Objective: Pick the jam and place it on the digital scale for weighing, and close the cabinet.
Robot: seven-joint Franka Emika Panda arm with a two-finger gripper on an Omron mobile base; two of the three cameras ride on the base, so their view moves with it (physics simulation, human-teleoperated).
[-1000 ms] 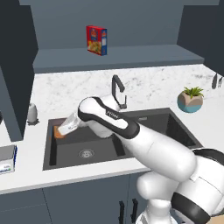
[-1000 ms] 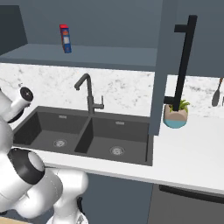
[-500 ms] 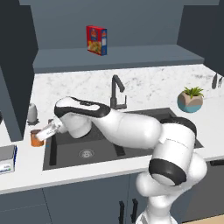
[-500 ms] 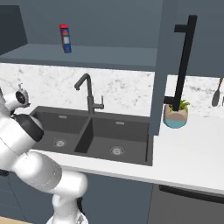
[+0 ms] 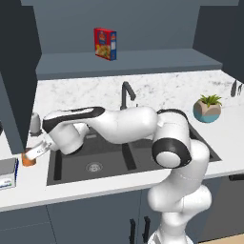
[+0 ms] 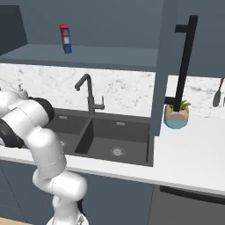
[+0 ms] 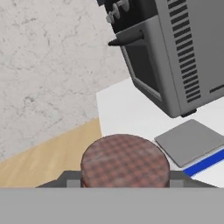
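The jam (image 5: 28, 159), an orange-brown jar, hangs just above the counter left of the sink, with my gripper (image 5: 34, 152) shut on it. In the hand view its dark plaid lid (image 7: 124, 161) sits between my fingertips (image 7: 70, 178). The digital scale (image 5: 6, 173) lies at the counter's left edge, beside the jar; its grey top plate (image 7: 190, 140) and blue edge show right of the lid. The cabinet stands open: its left door (image 5: 16, 71) swings out at the left, and its right door (image 6: 169, 66) carries a long black handle (image 6: 185, 61).
A double sink (image 5: 109, 157) with a black faucet (image 5: 126, 93) lies under my arm. A red-and-yellow box (image 5: 105, 43) stands on the shelf and a potted plant (image 5: 208, 107) at the right. A grey bottle (image 5: 35, 123) stands near the jar, a toaster oven (image 7: 175, 52) behind the scale.
My arm has swung left, carrying the jam from above the sink's left basin out over the counter beside the scale.
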